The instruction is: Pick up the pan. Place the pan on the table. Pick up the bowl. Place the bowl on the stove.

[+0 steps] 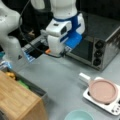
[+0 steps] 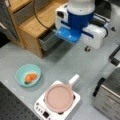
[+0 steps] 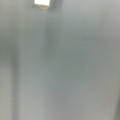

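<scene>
The dusty-pink pan [image 1: 103, 91] [image 2: 59, 97] sits on the white stove [image 1: 113, 108] [image 2: 41, 108] in both front views, its stubby white handle [image 1: 84, 77] [image 2: 74, 80] sticking out over the grey table [image 1: 62, 80] [image 2: 62, 62]. The teal bowl [image 2: 21, 72] stands on the table at a front view's left with an orange carrot [image 2: 30, 78] inside; only its rim [image 1: 78, 115] shows at a front view's bottom. My gripper [image 1: 58, 53] [image 2: 87, 48] hangs over the table, well apart from pan and bowl. The wrist view shows mostly grey table [image 3: 60, 70].
A steel toaster oven [image 1: 100, 47] [image 2: 110, 92] stands next to the stove. A wooden cabinet [image 1: 17, 100] [image 2: 37, 22] with an open drawer [image 1: 32, 87] [image 2: 48, 40] borders the table. A small white patch [image 3: 42, 2] shows at the wrist view's top edge.
</scene>
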Motion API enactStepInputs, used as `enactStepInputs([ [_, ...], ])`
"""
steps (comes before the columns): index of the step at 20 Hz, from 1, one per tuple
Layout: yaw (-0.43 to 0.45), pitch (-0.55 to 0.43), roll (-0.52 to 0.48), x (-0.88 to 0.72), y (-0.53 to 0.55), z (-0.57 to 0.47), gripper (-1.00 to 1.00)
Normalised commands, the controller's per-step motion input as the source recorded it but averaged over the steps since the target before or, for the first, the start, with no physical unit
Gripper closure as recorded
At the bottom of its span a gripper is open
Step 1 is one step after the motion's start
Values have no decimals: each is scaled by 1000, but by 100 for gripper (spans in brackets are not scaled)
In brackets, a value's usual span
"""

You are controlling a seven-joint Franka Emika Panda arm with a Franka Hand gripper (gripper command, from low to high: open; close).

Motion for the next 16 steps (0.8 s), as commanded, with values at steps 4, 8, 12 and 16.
enactStepInputs([
  [4, -26, 97, 40, 239, 163, -36, -100],
  [8, -51, 139, 51, 244, 155, -30, -100],
  [12, -87, 181, 46, 291, 145, -24, -100],
  [16, -105, 152, 73, 357, 133, -14, -100],
])
